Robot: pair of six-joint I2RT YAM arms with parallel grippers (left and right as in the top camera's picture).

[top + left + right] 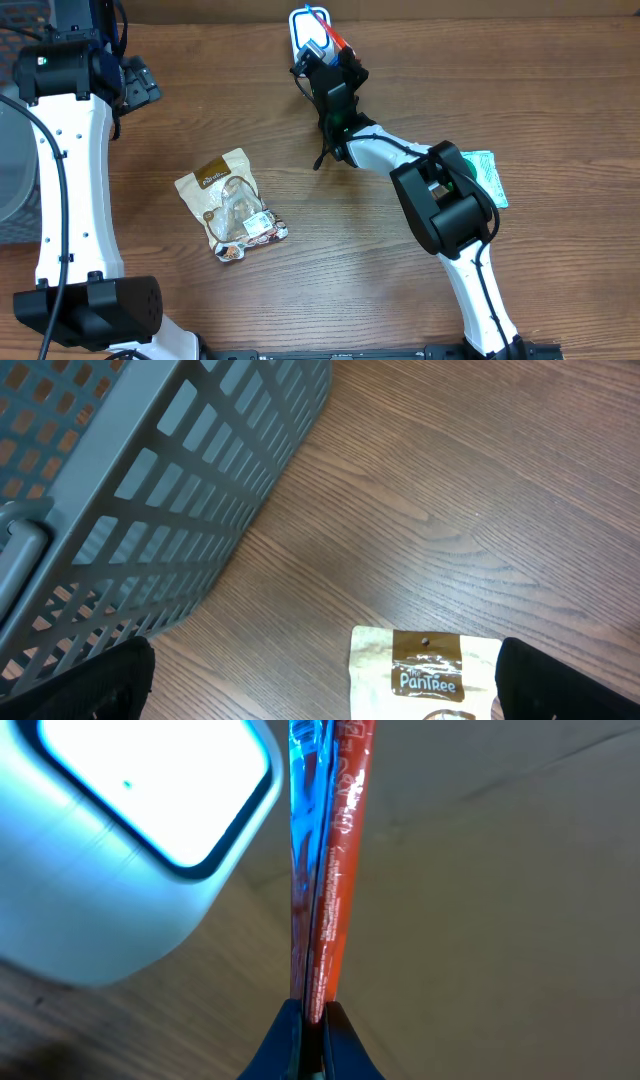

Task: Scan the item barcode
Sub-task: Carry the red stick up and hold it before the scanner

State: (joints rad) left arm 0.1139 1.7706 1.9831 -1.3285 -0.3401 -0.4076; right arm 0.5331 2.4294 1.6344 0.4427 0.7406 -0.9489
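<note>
My right gripper pinches the packet just beside the scanner. The scan seems underway, not confirmed. My left gripper hangs wide, empty.

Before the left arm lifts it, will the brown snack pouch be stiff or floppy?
Probably floppy: the snack pouch looks crinkled and lumpy, so it may sag from a corner grip. Its glossy film could slip. It lies flat, so rolling seems unlikely.

White arms — black right hand
</note>
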